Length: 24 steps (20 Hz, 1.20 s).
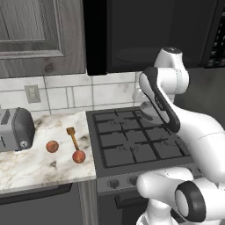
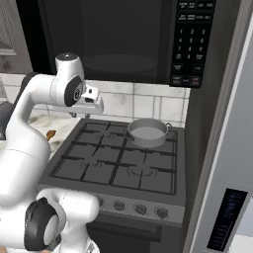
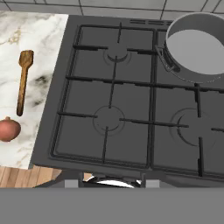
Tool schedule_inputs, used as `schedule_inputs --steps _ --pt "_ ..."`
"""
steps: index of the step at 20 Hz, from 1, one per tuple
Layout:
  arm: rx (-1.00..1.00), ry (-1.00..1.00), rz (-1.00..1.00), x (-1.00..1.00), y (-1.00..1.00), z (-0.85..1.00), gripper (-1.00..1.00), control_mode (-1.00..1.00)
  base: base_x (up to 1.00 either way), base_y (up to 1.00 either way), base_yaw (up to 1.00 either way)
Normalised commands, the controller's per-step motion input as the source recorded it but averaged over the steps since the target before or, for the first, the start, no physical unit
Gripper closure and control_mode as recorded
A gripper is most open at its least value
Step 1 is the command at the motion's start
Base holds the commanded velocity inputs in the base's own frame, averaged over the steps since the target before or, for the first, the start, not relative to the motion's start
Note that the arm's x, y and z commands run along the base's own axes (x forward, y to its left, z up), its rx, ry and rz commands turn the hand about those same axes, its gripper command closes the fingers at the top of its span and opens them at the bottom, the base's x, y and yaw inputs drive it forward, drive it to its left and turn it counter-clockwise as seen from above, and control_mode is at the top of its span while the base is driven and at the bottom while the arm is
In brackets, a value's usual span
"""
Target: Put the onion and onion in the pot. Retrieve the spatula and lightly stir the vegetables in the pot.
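1. The gripper (image 2: pixel 79 114) is being held high over the rear left of the stove (image 2: pixel 118 160), in the left middle of the right base view; how wide its fingers stand cannot be told, and nothing is seen between them.
2. The nearer onion (image 3: pixel 8 129) is lying at the left edge of the hand view, on the marble counter (image 1: pixel 39 162), well apart from the fingers.
3. The spatula (image 3: pixel 22 82) is lying just above it, its long axis running up the frame.
4. The second onion (image 1: pixel 52 146) is resting further left.
5. The pot (image 3: pixel 199 43) is sitting at the upper right, empty.
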Motion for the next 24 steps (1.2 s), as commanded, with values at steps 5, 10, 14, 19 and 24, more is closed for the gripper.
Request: schedule_inputs --steps 5,10,14,19,24 --pt "-0.01 0.00 0.00 -0.02 0.00 -0.01 -1.00 -1.00 0.00 0.00 0.00" --pt "-0.09 0.00 0.08 -0.32 0.06 -0.10 -1.00 -1.00 0.00 0.00 0.00" --pt "0.00 0.00 0.01 -0.50 0.33 -0.16 -1.00 -1.00 0.00 0.00 0.00" --pt "0.02 0.00 0.00 -0.41 0.47 -0.14 -1.00 -1.00 0.00 0.00 0.00" --pt "0.02 0.06 0.00 -0.23 0.52 -0.18 -1.00 -1.00 0.00 0.00 0.00"
